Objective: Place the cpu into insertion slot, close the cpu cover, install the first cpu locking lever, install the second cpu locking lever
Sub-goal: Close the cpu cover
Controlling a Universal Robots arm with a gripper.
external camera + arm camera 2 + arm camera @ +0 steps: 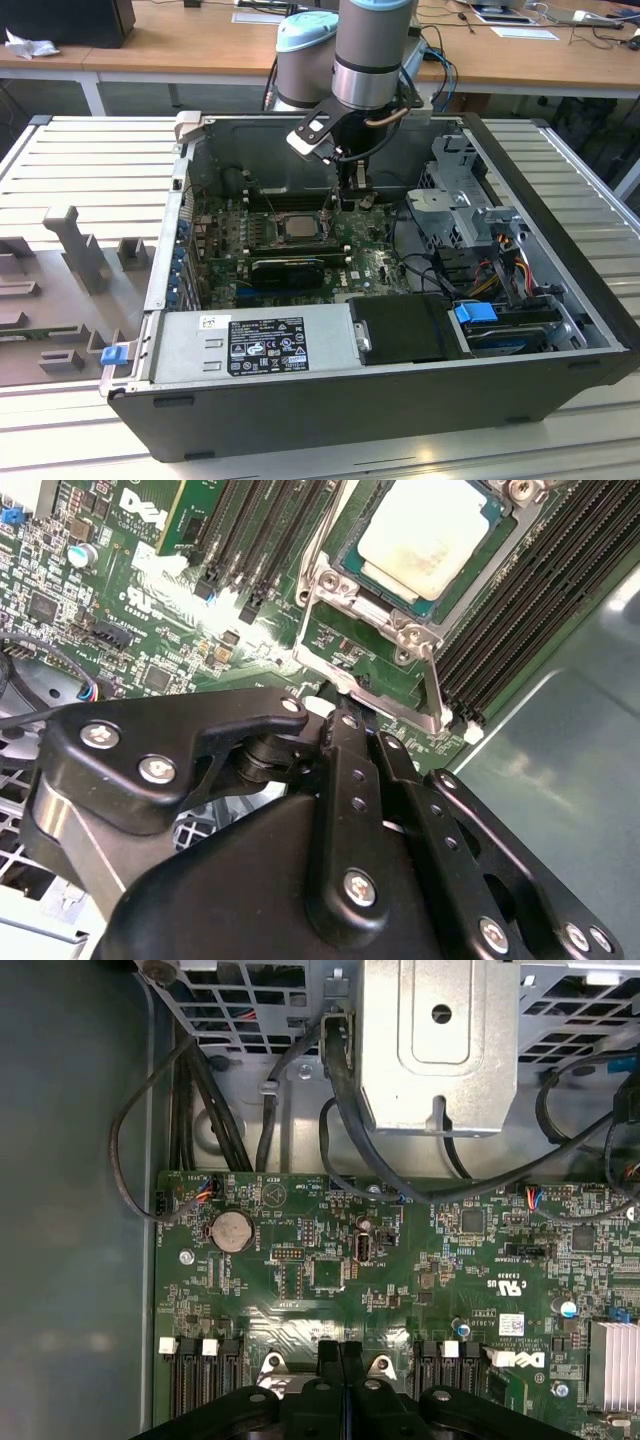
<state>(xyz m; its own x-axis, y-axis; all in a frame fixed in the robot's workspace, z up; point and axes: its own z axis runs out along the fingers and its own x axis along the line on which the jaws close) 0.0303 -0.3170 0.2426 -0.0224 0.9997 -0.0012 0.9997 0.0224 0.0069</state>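
Observation:
The cpu (pixel 425 535) lies flat in the insertion slot (pixel 497 552) on the green motherboard, its pale metal top showing; the exterior view has it as the cpu (pixel 297 226) mid-board. The cpu cover (pixel 430 680), a silvery frame with a large window, stands raised off the socket on the side nearest my gripper. My gripper (pixel 335 715) hangs just over the cover's free edge with its black fingers (pixel 330 1360) pressed together, nothing visibly between them. Silver tabs of the cover flank the fingertips in the first wrist view. In the exterior view the gripper (pixel 352 195) hovers to the right of the socket.
Long black memory slots (pixel 520 610) run along both sides of the socket. A metal drive cage (pixel 440 1040) with black cables (pixel 340 1110) sits beyond the board. The power supply (pixel 250 345) and the case walls (pixel 560 200) enclose the work area.

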